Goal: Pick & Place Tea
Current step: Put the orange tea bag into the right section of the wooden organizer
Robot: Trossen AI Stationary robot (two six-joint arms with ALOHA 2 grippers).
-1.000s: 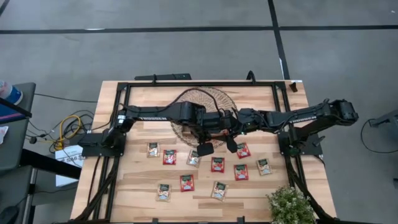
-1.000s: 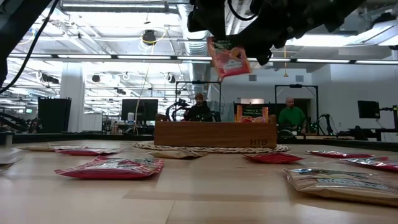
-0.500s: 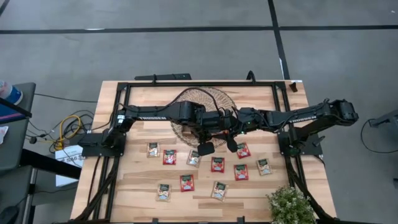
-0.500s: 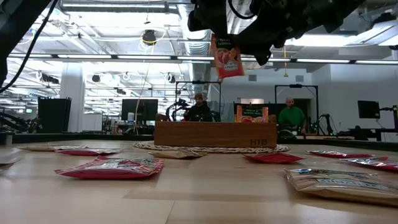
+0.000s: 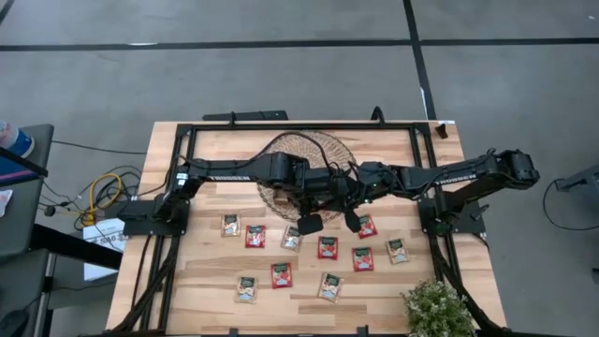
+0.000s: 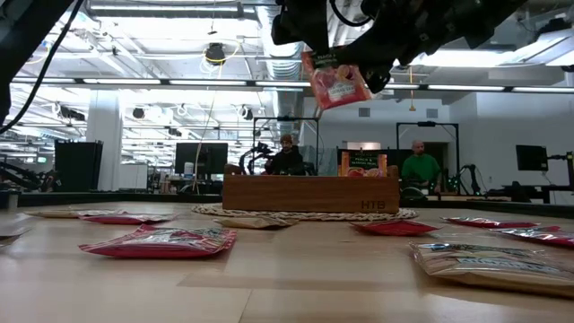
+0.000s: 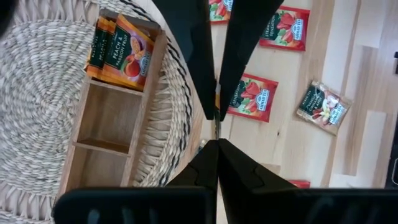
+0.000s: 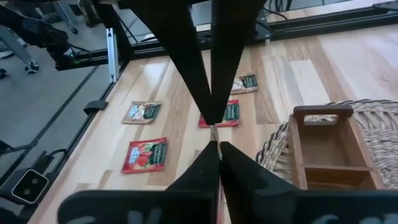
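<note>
Fingers of both arms meet high above the table [image 5: 206, 281], over the near edge of the basket [image 5: 281, 150]. Between them hangs a red sachet [image 6: 336, 85], tilted, seen in the low view just under the dark fingers. The left fingers [image 7: 214, 118] are closed tight, edge to edge. The right fingers [image 8: 213, 127] are also pressed shut. Which pair pinches the sachet I cannot tell; it sits where the two meet. Below the fingers lies the tray [image 7: 109, 124] in the basket, with orange sachets [image 7: 121, 53] standing in one end compartment and the other compartments bare. On the table beyond the fingers lie more sachets [image 5: 328, 246], red and pale, flat and apart from each other.
</note>
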